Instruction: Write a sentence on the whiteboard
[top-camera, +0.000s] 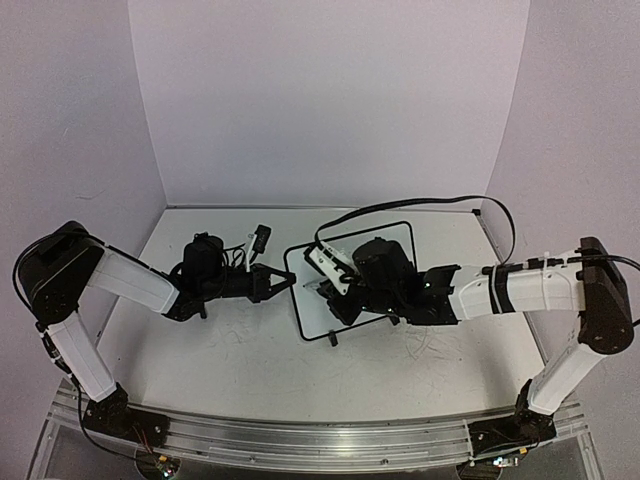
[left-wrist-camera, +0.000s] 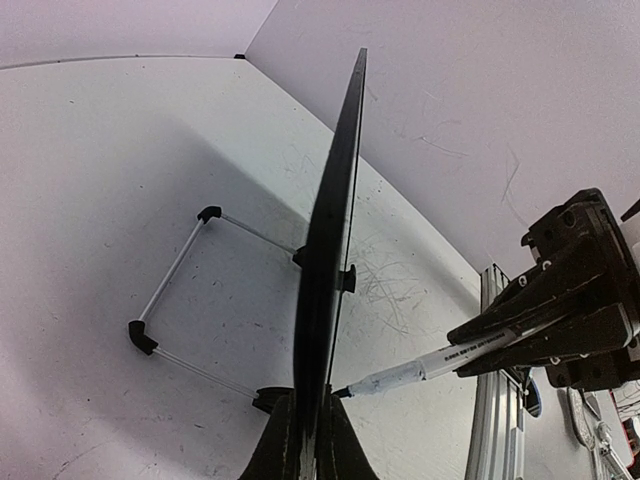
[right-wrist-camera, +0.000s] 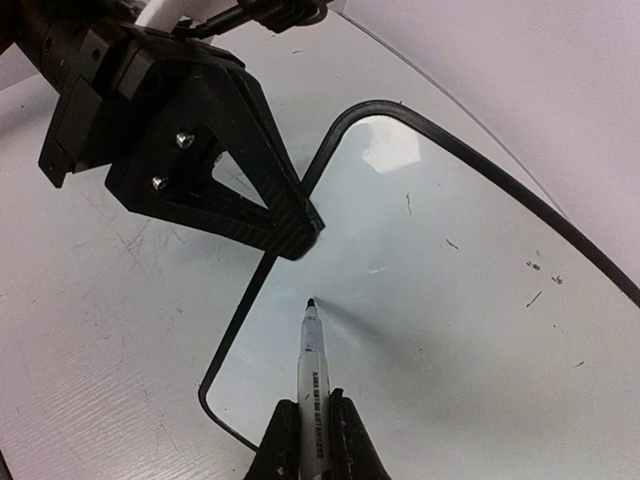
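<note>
The whiteboard (top-camera: 385, 235) stands tilted on its wire stand (left-wrist-camera: 170, 290) at mid-table. In the left wrist view it shows edge-on (left-wrist-camera: 335, 220). My left gripper (top-camera: 282, 283) is shut on the board's left edge (left-wrist-camera: 308, 415); the right wrist view shows it clamped there too (right-wrist-camera: 290, 225). My right gripper (right-wrist-camera: 312, 415) is shut on a white marker (right-wrist-camera: 311, 365) with a dark tip. The tip is at or just off the board's face (right-wrist-camera: 460, 300), near its left edge. No blue sentence shows, only a few small dark specks.
Grey scuff scribbles (left-wrist-camera: 390, 280) mark the white tabletop beside the board. A black cable (top-camera: 430, 203) loops behind the right arm (top-camera: 530, 285). Purple walls close in the back and sides. An aluminium rail (top-camera: 300, 440) runs along the near edge.
</note>
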